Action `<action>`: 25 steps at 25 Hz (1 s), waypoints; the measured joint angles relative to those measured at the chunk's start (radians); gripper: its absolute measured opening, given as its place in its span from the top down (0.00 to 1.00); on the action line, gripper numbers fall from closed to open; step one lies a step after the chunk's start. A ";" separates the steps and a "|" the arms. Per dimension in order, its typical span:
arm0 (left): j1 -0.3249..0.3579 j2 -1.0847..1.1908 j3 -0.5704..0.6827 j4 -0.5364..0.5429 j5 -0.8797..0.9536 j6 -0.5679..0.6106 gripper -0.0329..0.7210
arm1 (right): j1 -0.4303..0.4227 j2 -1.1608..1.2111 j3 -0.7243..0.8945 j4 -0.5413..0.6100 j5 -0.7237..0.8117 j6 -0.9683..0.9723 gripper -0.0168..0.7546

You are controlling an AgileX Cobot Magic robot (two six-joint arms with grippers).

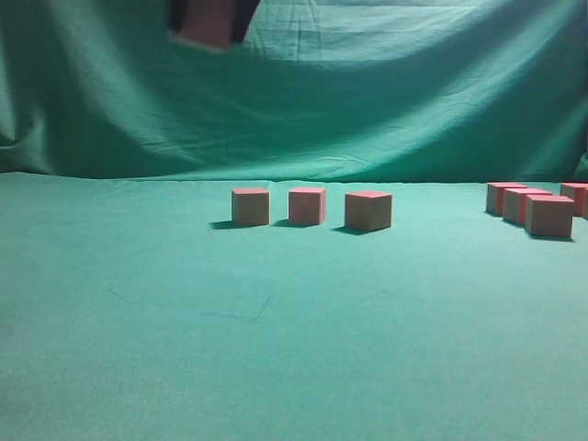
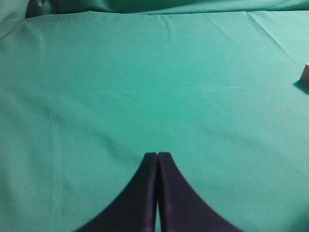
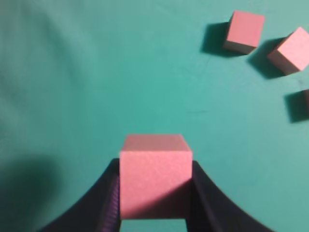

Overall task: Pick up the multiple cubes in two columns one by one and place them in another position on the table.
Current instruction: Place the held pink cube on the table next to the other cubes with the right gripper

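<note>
My right gripper [image 3: 155, 193] is shut on one pink cube [image 3: 154, 174], held high above the green table [image 3: 72, 87]. In the exterior view this gripper [image 1: 211, 20] and its cube [image 1: 204, 28] hang at the top edge, left of centre. Three cubes stand in a row mid-table [image 1: 250, 206] [image 1: 307, 205] [image 1: 368, 209]. In the right wrist view other cubes [image 3: 245, 31] [image 3: 291, 50] lie below, at the upper right. Low over bare cloth, my left gripper [image 2: 157, 155] is shut with nothing in it; one cube [image 2: 305, 73] peeks in at the right edge of its view.
Several more cubes [image 1: 548, 215] cluster at the right edge of the table [image 1: 184, 322] in the exterior view. A green cloth backdrop [image 1: 386, 92] rises behind the table. Wrinkled cloth spreads across the front and left.
</note>
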 joint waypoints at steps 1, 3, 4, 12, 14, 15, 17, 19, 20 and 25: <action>0.000 0.000 0.000 0.000 0.000 0.000 0.96 | 0.002 0.028 -0.024 -0.004 0.002 0.030 0.65; 0.000 0.000 0.000 0.000 0.000 0.000 0.96 | 0.002 0.080 -0.059 -0.027 0.004 0.097 0.65; 0.000 0.000 0.000 0.000 0.000 0.000 0.96 | 0.002 0.111 -0.078 -0.042 0.004 0.136 0.65; 0.000 0.000 0.000 0.000 0.000 0.000 0.96 | 0.002 0.314 -0.201 -0.074 0.008 0.270 0.65; 0.000 0.000 0.000 0.000 0.000 0.000 0.96 | 0.002 0.344 -0.233 -0.104 0.015 0.290 0.65; 0.000 0.000 0.000 0.000 0.000 0.000 0.96 | 0.002 0.358 -0.246 -0.125 0.015 0.310 0.65; 0.000 0.000 0.000 0.000 0.000 0.000 0.96 | 0.002 0.374 -0.263 -0.163 0.015 0.348 0.65; 0.000 0.000 0.000 0.000 0.000 0.000 0.96 | 0.002 0.383 -0.272 -0.199 0.017 0.389 0.65; 0.000 0.000 0.000 0.000 0.000 0.000 0.96 | 0.002 0.389 -0.274 -0.205 0.017 0.402 0.65; 0.000 0.000 0.000 0.000 0.000 0.000 0.96 | 0.000 0.423 -0.279 -0.216 0.019 0.446 0.65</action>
